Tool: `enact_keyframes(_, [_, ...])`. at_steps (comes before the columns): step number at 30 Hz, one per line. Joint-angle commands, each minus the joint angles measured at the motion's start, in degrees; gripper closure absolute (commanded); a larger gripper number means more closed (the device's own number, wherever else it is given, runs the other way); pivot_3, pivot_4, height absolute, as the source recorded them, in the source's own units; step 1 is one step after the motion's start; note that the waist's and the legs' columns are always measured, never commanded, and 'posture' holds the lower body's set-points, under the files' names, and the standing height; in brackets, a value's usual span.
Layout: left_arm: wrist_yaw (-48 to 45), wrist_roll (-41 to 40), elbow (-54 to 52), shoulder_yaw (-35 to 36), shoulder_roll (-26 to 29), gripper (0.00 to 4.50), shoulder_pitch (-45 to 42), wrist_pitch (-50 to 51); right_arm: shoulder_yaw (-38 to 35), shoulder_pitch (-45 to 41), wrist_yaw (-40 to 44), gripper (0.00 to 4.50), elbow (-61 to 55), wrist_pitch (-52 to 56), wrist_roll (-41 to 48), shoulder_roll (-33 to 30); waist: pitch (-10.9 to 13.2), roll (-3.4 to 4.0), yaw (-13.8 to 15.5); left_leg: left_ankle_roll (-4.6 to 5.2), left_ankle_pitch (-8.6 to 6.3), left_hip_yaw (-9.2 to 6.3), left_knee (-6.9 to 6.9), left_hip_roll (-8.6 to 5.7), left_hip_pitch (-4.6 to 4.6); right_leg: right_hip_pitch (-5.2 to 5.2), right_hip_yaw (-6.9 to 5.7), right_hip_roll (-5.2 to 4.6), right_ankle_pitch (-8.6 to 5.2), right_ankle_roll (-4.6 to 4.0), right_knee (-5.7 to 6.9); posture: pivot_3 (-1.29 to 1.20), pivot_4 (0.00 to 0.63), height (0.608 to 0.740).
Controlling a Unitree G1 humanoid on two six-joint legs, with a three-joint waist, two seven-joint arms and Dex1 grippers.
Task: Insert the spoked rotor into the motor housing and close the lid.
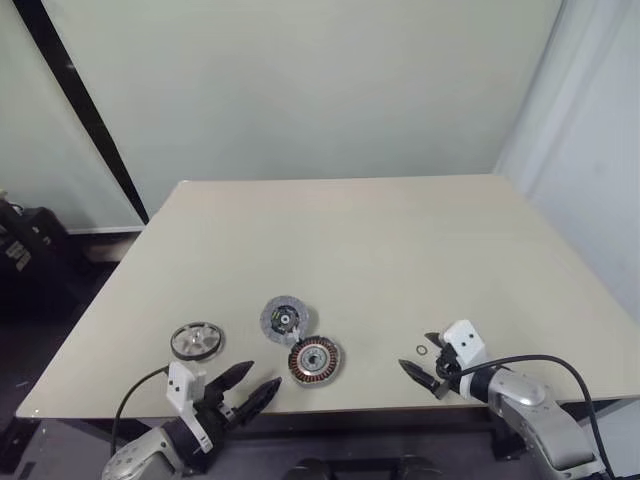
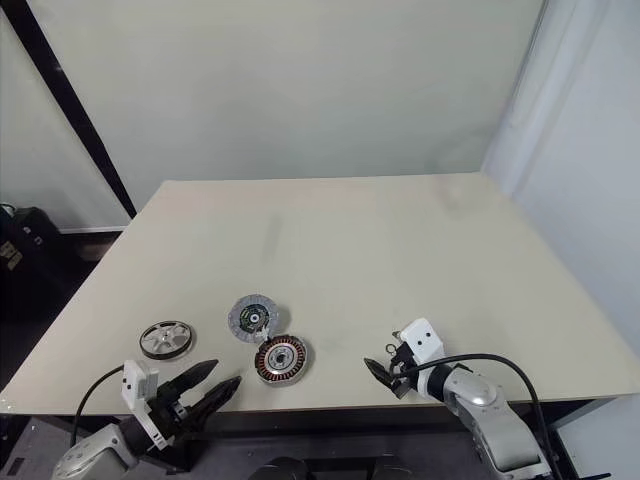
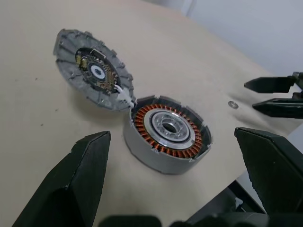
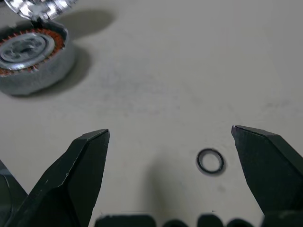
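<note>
— What sort of place is this?
— A robot test lab, by the look of it. A plain beige bench (image 1: pixel 400 260) stands alone against blank pale screens with a black pole (image 1: pixel 80 100).
— Anything else?
— Loose motor parts (image 1: pixel 314 359) lie on it, dark equipment (image 1: pixel 25 240) sits on the floor, and there is no home furnishing.

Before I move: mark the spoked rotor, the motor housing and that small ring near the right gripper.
spoked rotor (image 1: pixel 197 340), left eye view, on its hub.
motor housing (image 3: pixel 168 126), left wrist view, on the silver hub inside the copper windings.
small ring (image 4: pixel 210 161), right wrist view, on its dark rim.
</note>
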Motion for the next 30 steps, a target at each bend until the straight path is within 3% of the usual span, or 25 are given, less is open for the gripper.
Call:
enact_keyframes(1, [-1.12, 1.33, -0.55, -1.02, -0.07, 0.01, -0.57, -1.88, -0.32, -1.5, -0.73, 0.0, 0.37, -0.04, -0.67, 0.28, 0.0, -0.01, -0.03, 0.0, 0.0, 0.01, 0.0, 0.0, 0.0, 0.0, 0.0, 0.0, 0.0, 0.0, 0.0, 0.0, 0.0, 0.74])
enact_keyframes(19, [-2.73, 4.17, -0.22, -3.74, 0.08, 0.01, -2.16, -2.86, 0.4, -6.12, -2.88, 0.0, 9.75, 1.73, -2.92, 3.47, 0.0, 0.0, -0.01, 0.18, 0.04, 0.01, -0.01, 0.01, 0.01, -0.02, -0.03, 0.02, 0.01, 0.01, 0.01, 0.0, 0.0, 0.74])
enact_keyframes(22, [-2.73, 4.16, -0.32, -3.75, 0.12, 0.0, -2.34, -2.85, 0.16, -6.12, -3.35, 0.59, 10.3, 2.73, -2.91, 3.64, 0.0, 0.01, -0.03, 0.22, 0.06, 0.01, -0.02, 0.02, 0.02, -0.01, -0.03, 0.02, 0.01, 0.01, 0.01, 0.0, 0.0, 0.74])
enact_keyframes(30, [-2.66, 4.09, -0.15, -3.69, -0.01, 0.0, -2.83, -2.89, -0.45, -5.59, -4.11, 3.4, 10.27, 3.26, -2.4, 3.91, 0.0, 0.0, -0.05, 0.21, 0.01, 0.0, -0.03, 0.03, 0.05, 0.0, -0.04, 0.03, 0.01, 0.01, 0.01, 0.0, 0.0, 0.74])
